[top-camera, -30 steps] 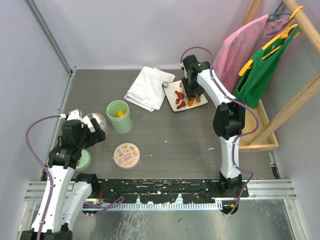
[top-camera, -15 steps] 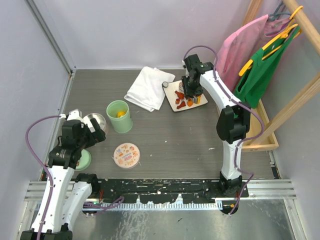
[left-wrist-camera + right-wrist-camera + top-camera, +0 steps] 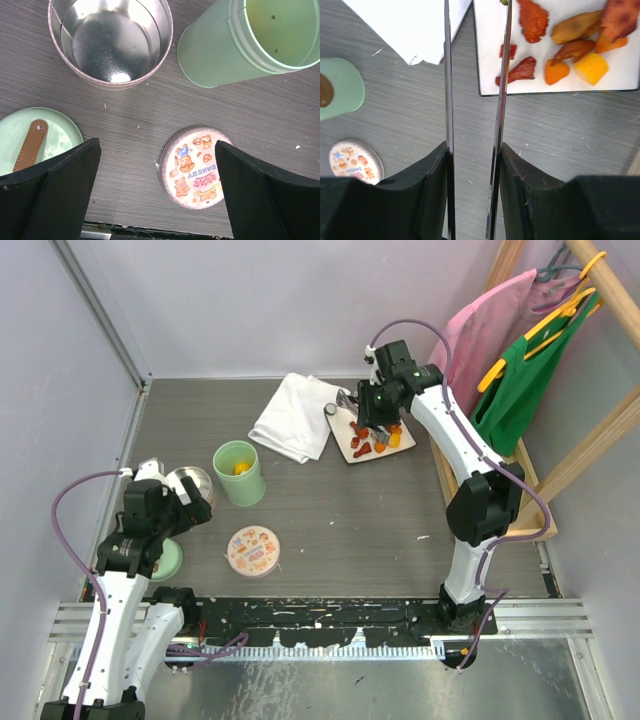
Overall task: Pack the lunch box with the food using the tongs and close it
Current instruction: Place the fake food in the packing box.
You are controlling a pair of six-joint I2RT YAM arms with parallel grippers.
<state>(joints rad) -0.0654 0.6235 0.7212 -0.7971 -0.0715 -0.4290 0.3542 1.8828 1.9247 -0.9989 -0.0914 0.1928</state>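
Surface [image 3: 380,510]: dark grey, fine wood-grain streaks, with pale crumbs. Its near edge is covered only at the ends by my arm bases.

Cloth [image 3: 298,416]: white, soft and loosely folded, just left of the tray. In my right wrist view its top is cut off.

Cup [image 3: 238,472]: mint green, tall, round and smooth-walled, standing open. A small yellow-orange thing lies inside, too small to name.

Bowl [image 3: 107,40]: bare brushed metal, round, with nothing in it, just beside the cup.

Tray [image 3: 620,65]: white and flat with a thin raised rim, at the far side of the surface. My right arm hides part of it from above.

Green lid [image 3: 60,135]: mint, round, with a brown oblong strap knob. My left finger cuts off half, and from above my arm covers most of it.

Printed lid [image 3: 195,167]: round tin with cartoon bears and bakery lettering, lying flat near the cup.

Left end effector [image 3: 157,165]: fingers spread wide, holding nothing, hovering over the two lids.

Right end effector [image 3: 472,150]: pinching the tongs [image 3: 448,100], with both thin grey metal arms pressed between my pads and a gap left between them. One arm runs over the cloth's edge, the other over the tray's near rim. The tips leave the frame, so I cannot tell whether they hold anything.

Food [image 3: 556,71]: small orange, red, yellow and brown pieces, irregular and glossy, heaped on the tray.
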